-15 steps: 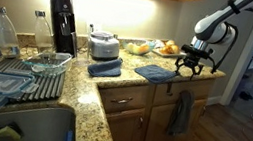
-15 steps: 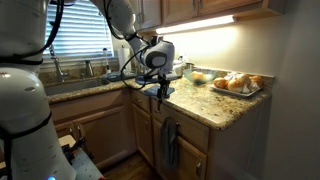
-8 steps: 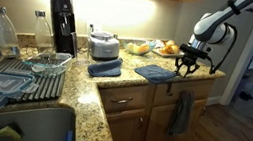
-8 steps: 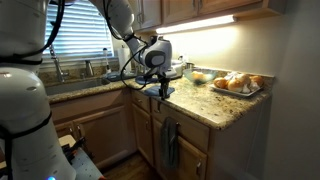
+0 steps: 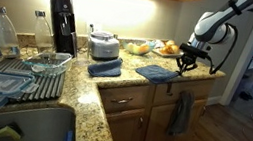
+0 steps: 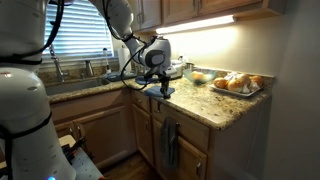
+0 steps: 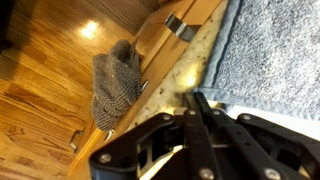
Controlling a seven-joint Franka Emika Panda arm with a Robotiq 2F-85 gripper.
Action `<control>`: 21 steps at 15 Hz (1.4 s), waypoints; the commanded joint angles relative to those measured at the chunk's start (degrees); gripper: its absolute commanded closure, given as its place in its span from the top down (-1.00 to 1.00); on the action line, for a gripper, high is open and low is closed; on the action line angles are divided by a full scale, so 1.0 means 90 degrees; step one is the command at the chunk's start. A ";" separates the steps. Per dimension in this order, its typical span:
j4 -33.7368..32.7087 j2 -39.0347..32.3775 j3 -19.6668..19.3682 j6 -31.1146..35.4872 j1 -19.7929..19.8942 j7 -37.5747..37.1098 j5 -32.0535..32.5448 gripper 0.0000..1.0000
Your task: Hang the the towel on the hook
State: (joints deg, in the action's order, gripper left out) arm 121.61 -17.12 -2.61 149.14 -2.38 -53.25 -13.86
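Granite counter [image 5: 90, 100] carries two of the three towels I count in an exterior view. On the left lies one thick folded blue towel [image 5: 105, 67]. Beside it the towel [image 5: 154, 73] is spread flat at the counter's edge. Lower right, one darker towel [image 5: 180, 112] hangs on the cabinet front [image 5: 130, 117]. My single gripper [image 5: 190, 64] sits at the flat one's right end. The wrist view takes in only the flat and hanging towels, but it alone shows my fingers [image 7: 203, 130] pressed together over stone just beside the cloth. Whether they pinch any of it I cannot tell.
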 commanded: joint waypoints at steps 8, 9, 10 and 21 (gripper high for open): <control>0.0265 0.0557 0.0091 0.0411 -0.0122 0.0501 0.0196 -0.85; 0.0273 0.0633 0.0096 0.0450 -0.0145 0.0560 0.0226 -0.88; 0.0266 0.0706 0.0098 0.0466 -0.0163 0.0604 0.0260 -0.87; -0.0162 0.0362 -0.0274 0.0102 -0.0214 0.0409 0.1558 -0.87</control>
State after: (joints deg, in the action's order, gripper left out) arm 121.37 -13.08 -3.82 152.00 -3.99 -48.41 -1.84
